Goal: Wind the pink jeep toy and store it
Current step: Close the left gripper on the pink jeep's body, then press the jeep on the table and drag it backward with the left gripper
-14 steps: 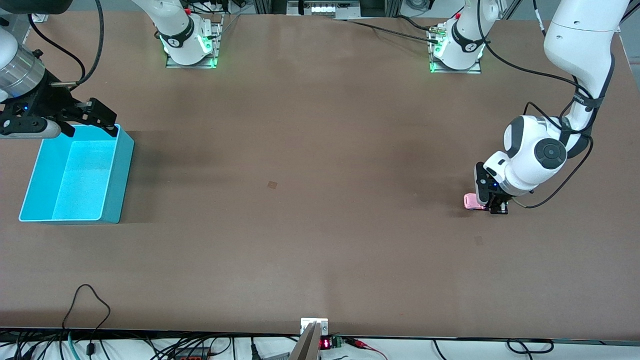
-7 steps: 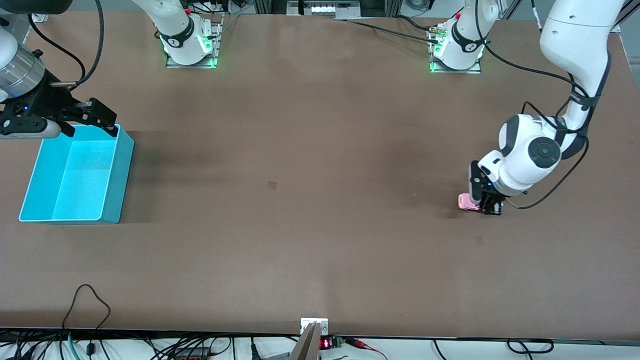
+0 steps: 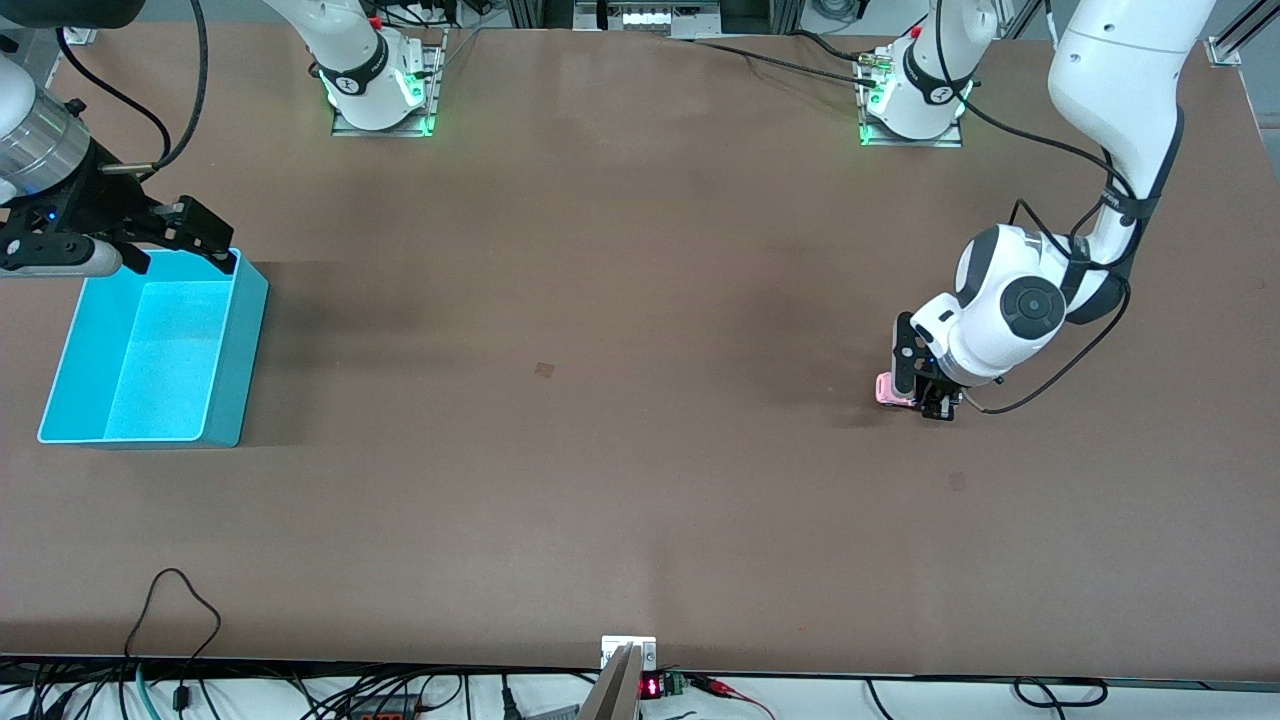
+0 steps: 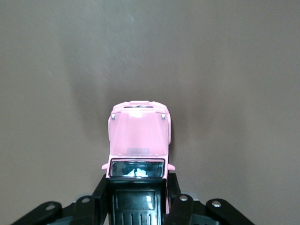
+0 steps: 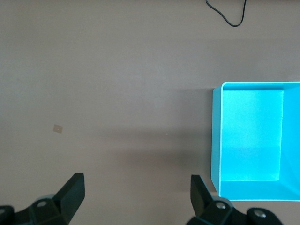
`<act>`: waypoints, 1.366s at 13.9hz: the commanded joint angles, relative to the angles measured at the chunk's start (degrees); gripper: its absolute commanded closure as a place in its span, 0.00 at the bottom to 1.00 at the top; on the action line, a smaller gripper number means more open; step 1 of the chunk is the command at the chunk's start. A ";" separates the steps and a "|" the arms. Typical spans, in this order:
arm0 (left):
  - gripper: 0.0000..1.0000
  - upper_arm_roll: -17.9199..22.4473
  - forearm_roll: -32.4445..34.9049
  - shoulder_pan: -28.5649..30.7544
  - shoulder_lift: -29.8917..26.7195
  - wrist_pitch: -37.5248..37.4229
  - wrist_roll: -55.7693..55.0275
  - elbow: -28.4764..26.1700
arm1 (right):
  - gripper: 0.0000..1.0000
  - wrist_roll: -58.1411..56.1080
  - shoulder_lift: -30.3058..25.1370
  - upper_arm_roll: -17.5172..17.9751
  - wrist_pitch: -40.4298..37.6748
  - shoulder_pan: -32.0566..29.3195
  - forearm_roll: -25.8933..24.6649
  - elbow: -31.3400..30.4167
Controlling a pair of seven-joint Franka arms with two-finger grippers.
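Observation:
The pink jeep toy (image 3: 888,390) stands on the brown table toward the left arm's end. My left gripper (image 3: 925,402) is down at the table and shut on the jeep's black rear roof. In the left wrist view the pink hood (image 4: 139,136) sticks out ahead of my gripper (image 4: 138,190), with one black finger (image 4: 101,192) on each side of the cab. My right gripper (image 3: 195,235) is open and empty, waiting in the air by the farther corner of the blue bin (image 3: 240,340). In the right wrist view the fingers (image 5: 72,190) stand wide apart.
The blue bin (image 5: 215,136) is empty and stands at the right arm's end of the table. Small square marks sit on the tabletop (image 3: 544,369) (image 3: 957,481). A black cable loop (image 3: 180,600) lies near the table's front edge.
My left gripper has dragged the pink jeep along the table toward the right arm's end, rear held and hood leading. The right arm has not moved.

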 commanded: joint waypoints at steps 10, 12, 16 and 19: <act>0.90 0.78 11.96 11.45 2.85 -0.62 0.70 0.80 | 0.00 0.37 -0.04 0.02 -0.16 0.27 -0.16 0.43; 0.90 0.78 12.94 14.00 3.28 -0.53 2.89 0.98 | 0.00 0.37 -0.13 0.02 -0.16 0.27 -0.16 0.43; 0.90 0.78 13.21 20.07 5.39 -0.18 8.86 2.91 | 0.00 0.37 -0.04 -0.06 -0.16 0.27 -0.16 0.43; 0.91 0.78 13.21 22.71 6.36 -0.18 9.94 4.58 | 0.00 0.37 -0.13 -0.06 -0.16 0.27 -0.16 0.43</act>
